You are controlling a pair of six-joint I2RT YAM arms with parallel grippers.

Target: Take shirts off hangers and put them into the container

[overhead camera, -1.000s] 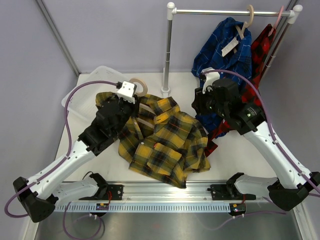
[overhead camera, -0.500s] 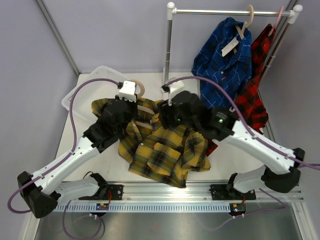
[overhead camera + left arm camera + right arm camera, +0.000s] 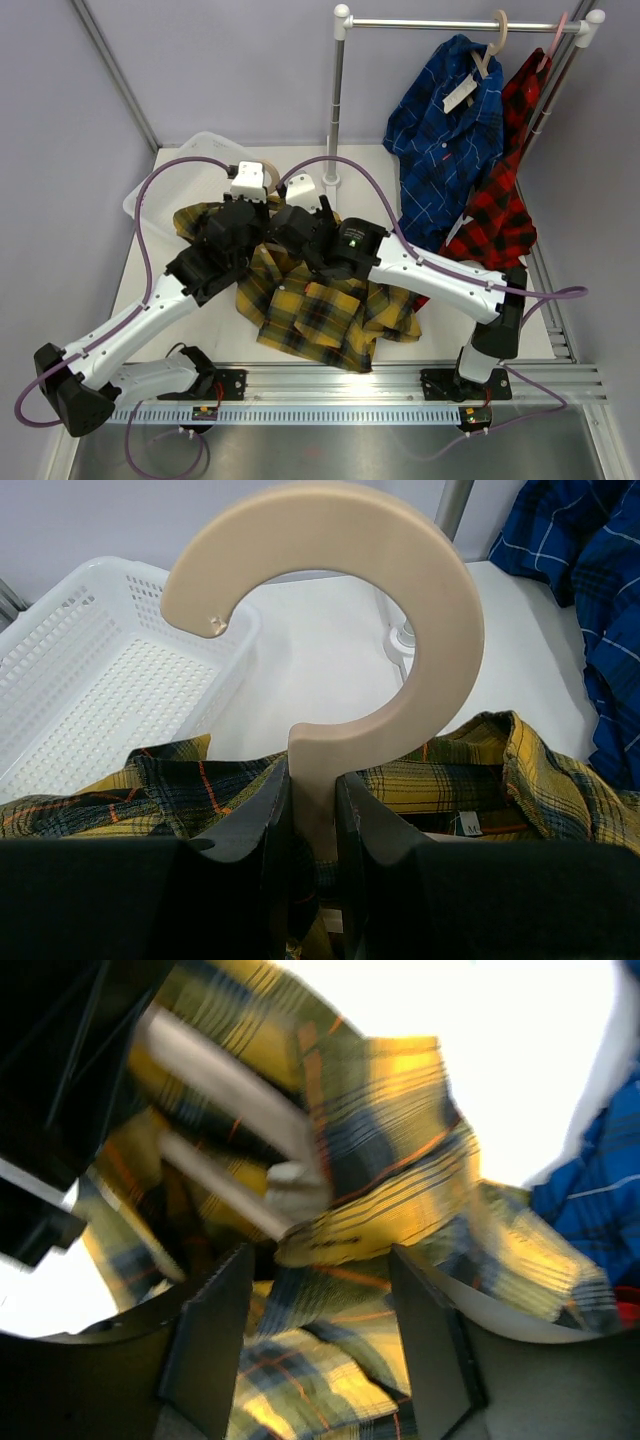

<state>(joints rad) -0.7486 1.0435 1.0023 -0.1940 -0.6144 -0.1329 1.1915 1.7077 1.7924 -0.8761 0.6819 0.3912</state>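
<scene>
The yellow-and-black shirt (image 3: 320,310) lies spread on the table, still on its beige hanger (image 3: 400,600). My left gripper (image 3: 312,800) is shut on that hanger's neck just below the round hook (image 3: 264,174). My right gripper (image 3: 318,1265) stands open right over the shirt's collar (image 3: 390,1130), close beside the left gripper (image 3: 255,205), with cloth lying between its fingers (image 3: 215,1340) but not pinched. The blue shirt (image 3: 445,130) and the red-and-black shirt (image 3: 500,210) hang on their hangers (image 3: 497,30) from the rack. The white container (image 3: 160,190) sits at the back left.
The rack's white-and-steel post (image 3: 335,100) stands just behind the yellow shirt, its foot near the hanger hook. The container's slotted wall (image 3: 100,680) is close on the left of the left gripper. The blue shirt (image 3: 600,1190) hangs to the right.
My right arm has swung left from beside the blue shirt to over the yellow shirt's collar, and its jaws have opened. The left gripper has kept its grip on the hanger.
</scene>
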